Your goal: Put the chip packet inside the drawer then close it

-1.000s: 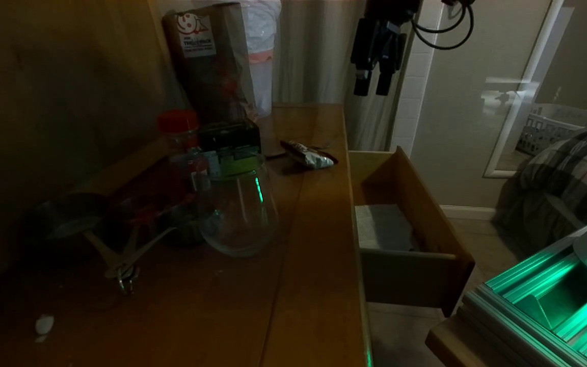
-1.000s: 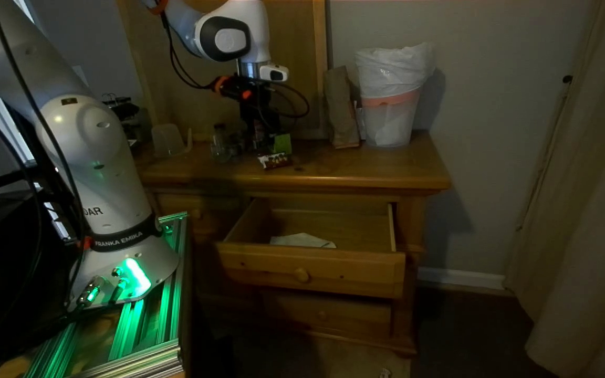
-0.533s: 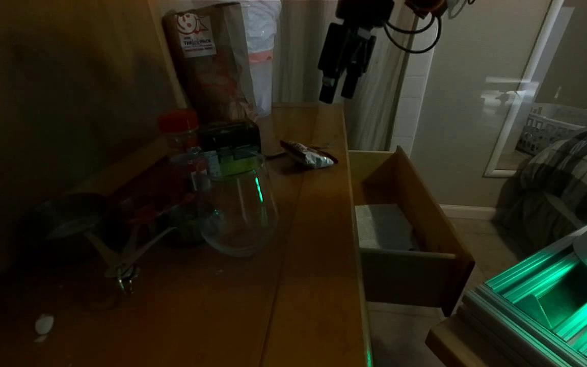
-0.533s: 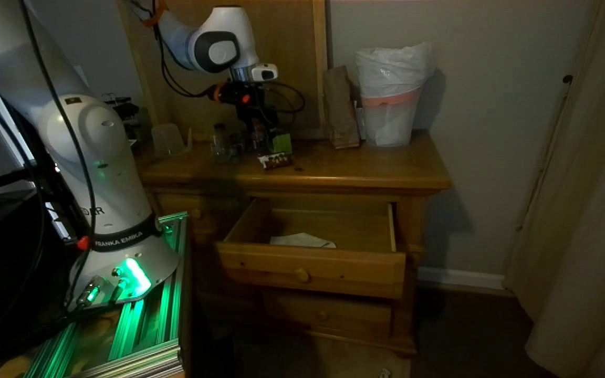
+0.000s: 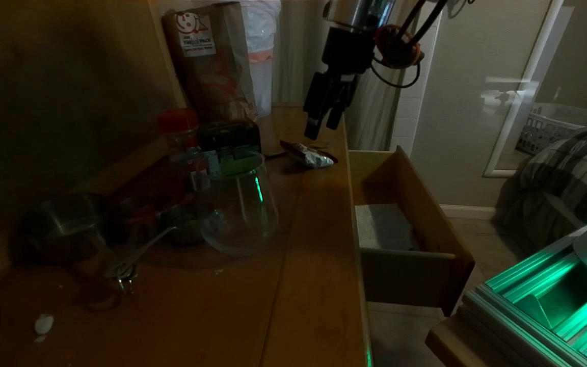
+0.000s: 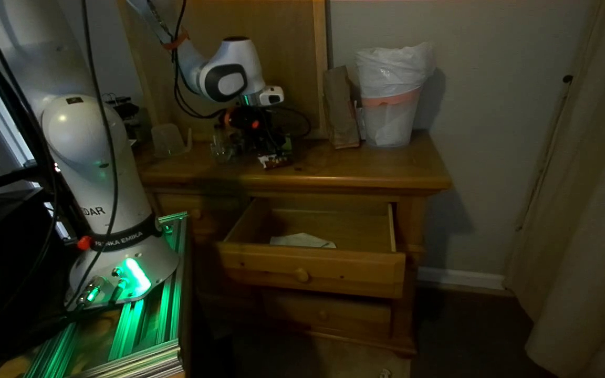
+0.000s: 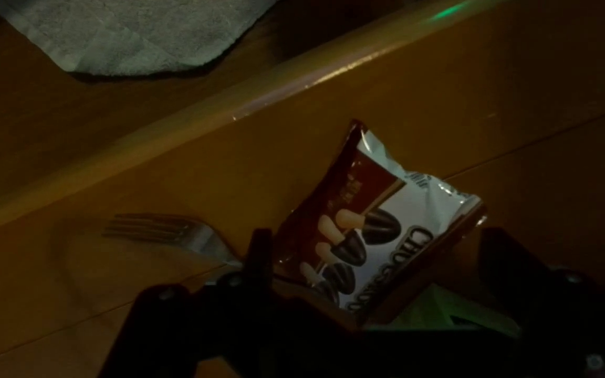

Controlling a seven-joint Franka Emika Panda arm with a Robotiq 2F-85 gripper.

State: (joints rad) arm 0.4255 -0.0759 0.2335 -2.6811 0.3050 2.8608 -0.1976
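Note:
The chip packet, a small red-brown and white wrapper, lies on the dresser top near its front edge. It shows in both exterior views [image 5: 314, 157] [image 6: 275, 160] and in the wrist view [image 7: 371, 220]. My gripper [image 5: 323, 128] is open and empty, tilted a little above the packet. In the wrist view its dark fingers [image 7: 376, 247] stand apart with the packet lying beyond and between them, not gripped. The wooden drawer is pulled out below the dresser top, seen in both exterior views [image 5: 428, 219] [image 6: 352, 273]. A pale cloth [image 5: 385, 227] lies inside it.
A fork [image 7: 176, 231] lies beside the packet. A black and green box [image 5: 237, 165] stands behind it. A clear glass [image 5: 237, 219], a red-lidded jar [image 5: 179, 122] and measuring cups [image 5: 69, 219] stand on the dresser. A paper bag [image 6: 340, 107] and a white-lined bin [image 6: 392, 118] stand farther along.
My gripper has come down and across the dresser top, from high up to just above the packet, staying open. The packet and the drawer have not moved.

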